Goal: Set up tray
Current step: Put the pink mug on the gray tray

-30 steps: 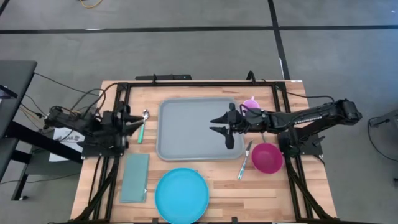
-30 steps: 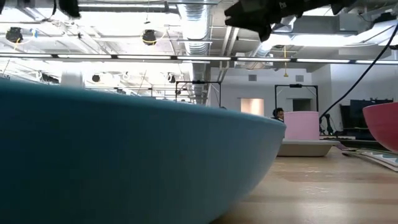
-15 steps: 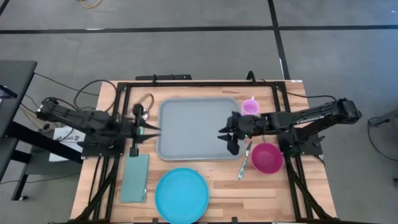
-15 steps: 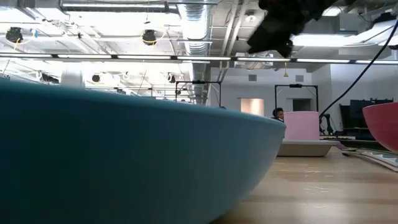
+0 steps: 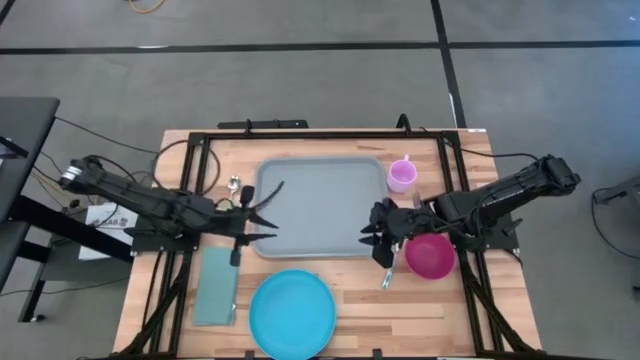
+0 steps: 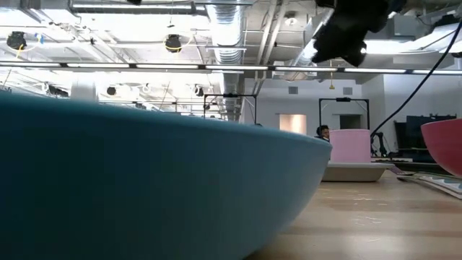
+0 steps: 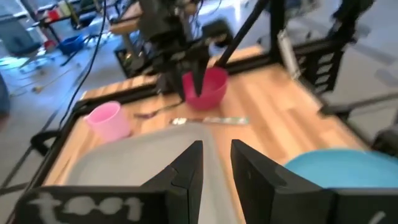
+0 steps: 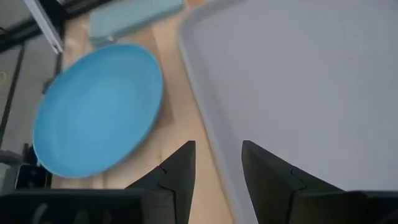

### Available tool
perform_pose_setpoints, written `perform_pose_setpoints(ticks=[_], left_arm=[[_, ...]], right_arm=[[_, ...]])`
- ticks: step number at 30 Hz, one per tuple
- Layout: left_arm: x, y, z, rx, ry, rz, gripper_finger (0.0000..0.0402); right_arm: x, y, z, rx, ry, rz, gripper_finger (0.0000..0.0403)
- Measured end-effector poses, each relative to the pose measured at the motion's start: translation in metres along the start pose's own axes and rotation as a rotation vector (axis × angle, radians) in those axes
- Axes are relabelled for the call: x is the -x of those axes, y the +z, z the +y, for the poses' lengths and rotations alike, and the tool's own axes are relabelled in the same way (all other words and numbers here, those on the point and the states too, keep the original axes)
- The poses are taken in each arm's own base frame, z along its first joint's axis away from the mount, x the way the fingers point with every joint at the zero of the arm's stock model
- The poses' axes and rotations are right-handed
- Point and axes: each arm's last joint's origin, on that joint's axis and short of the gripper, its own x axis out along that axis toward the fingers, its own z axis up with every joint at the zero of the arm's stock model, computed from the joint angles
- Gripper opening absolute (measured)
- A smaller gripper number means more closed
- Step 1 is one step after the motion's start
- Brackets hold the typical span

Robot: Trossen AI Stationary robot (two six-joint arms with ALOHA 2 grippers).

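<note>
The grey-blue tray [image 5: 318,205] lies flat on the wooden table, in the middle. My left gripper [image 5: 266,212] is open and empty over the tray's left rim; its wrist view looks across the tray [image 7: 118,171]. My right gripper [image 5: 380,236] is open and empty at the tray's near right corner, above the rim [image 8: 205,118]. A round bright-blue plate [image 5: 291,313] lies near the front edge. It also shows in the right wrist view [image 8: 93,118] and fills the low view [image 6: 144,188].
A pale-teal napkin [image 5: 216,285] lies left of the plate. A pink cup [image 5: 401,174] stands right of the tray's far corner. A magenta bowl [image 5: 430,254] and a utensil [image 5: 388,270] lie to the tray's right. A spoon [image 5: 233,185] lies left of the tray.
My left gripper has gone from the table's left edge toward the right, to the tray's left rim. My right gripper has drawn back from over the tray's right half toward the table's right and near edges, to the tray's near right corner. Nothing on the table has moved.
</note>
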Motion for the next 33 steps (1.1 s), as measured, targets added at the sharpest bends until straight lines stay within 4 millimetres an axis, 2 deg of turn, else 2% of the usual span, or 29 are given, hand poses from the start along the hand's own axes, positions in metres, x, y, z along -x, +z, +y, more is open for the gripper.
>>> perform_pose_setpoints(ticks=[4,10,13,16,19,23,27,33], left_arm=[[-0.016,-0.004,-0.003,-0.015,0.061,0.033,0.0074],[-0.031,-0.008,-0.004,0.097,0.177,0.051,0.0074],[-0.034,-0.01,-0.006,0.113,0.158,0.058,0.0074],[-0.035,-0.011,-0.008,0.159,0.149,0.062,0.0074],[-0.034,-0.01,-0.011,0.197,0.132,0.051,0.0074],[-0.033,-0.009,-0.015,0.265,0.133,0.045,0.0074],[-0.033,-0.009,-0.015,0.317,0.144,0.041,0.0074],[-0.033,-0.009,-0.015,0.308,0.146,0.042,0.0074]], right_arm=[[0.001,-0.011,-0.005,-0.045,-0.057,0.109,0.0123],[0.001,-0.019,-0.012,-0.178,-0.146,0.189,0.0123],[0.001,-0.02,-0.011,-0.162,-0.148,0.186,0.0123],[0.001,-0.018,-0.019,-0.089,-0.225,0.16,0.0123],[0.001,-0.016,-0.035,-0.065,-0.33,0.182,0.0123],[0.006,-0.011,-0.065,-0.228,-0.447,0.263,0.0123],[0.015,-0.003,-0.098,-0.212,-0.616,0.305,0.0123],[0.022,0.009,-0.135,-0.211,-0.679,0.311,0.0123]])
